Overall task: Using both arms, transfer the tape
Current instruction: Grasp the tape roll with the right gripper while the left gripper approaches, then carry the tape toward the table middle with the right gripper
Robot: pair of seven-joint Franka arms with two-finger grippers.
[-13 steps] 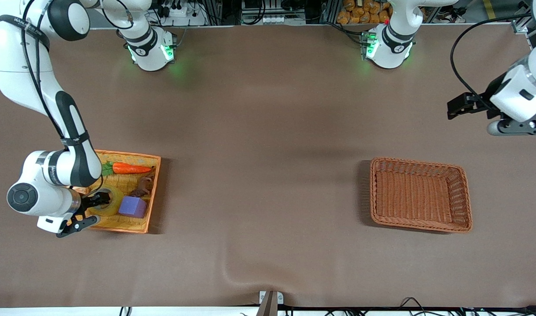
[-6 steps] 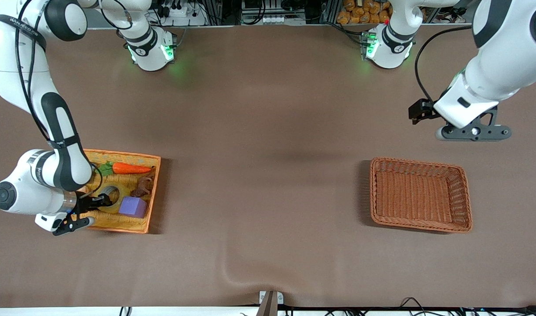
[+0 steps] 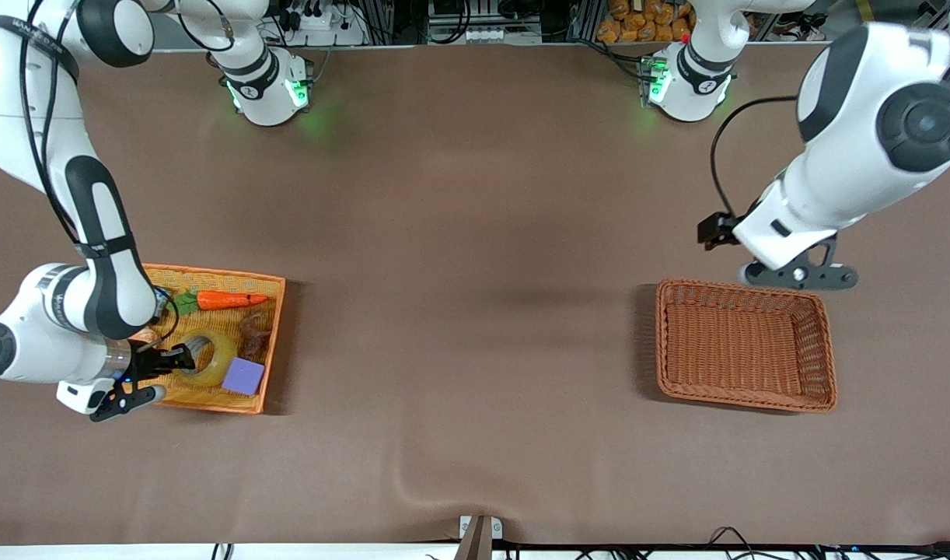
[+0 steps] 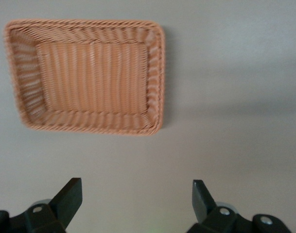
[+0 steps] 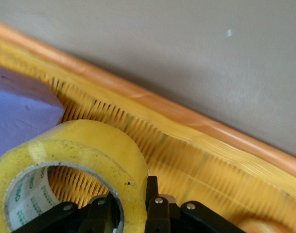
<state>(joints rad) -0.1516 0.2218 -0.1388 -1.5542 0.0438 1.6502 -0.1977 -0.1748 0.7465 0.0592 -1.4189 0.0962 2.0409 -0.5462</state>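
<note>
Tape (image 3: 204,356) sits in the yellow tray (image 3: 267,348) at the right arm's end of the table, tilted up, beside the purple cube (image 3: 242,376) and nearer the front camera than the toy carrot (image 3: 220,299); our right gripper (image 3: 173,362) is clamped on the roll's wall, one finger inside the core and one outside, as the right wrist view shows (image 5: 122,206); we judge the roll light and stiff, its film face slick, so the wall pinch through the core is the sound hold, though it may swing; our left gripper (image 4: 137,199) hangs with its fingers wide apart, apparently over bare table just beside the empty wicker basket (image 3: 661,342), not over the tray.
</note>
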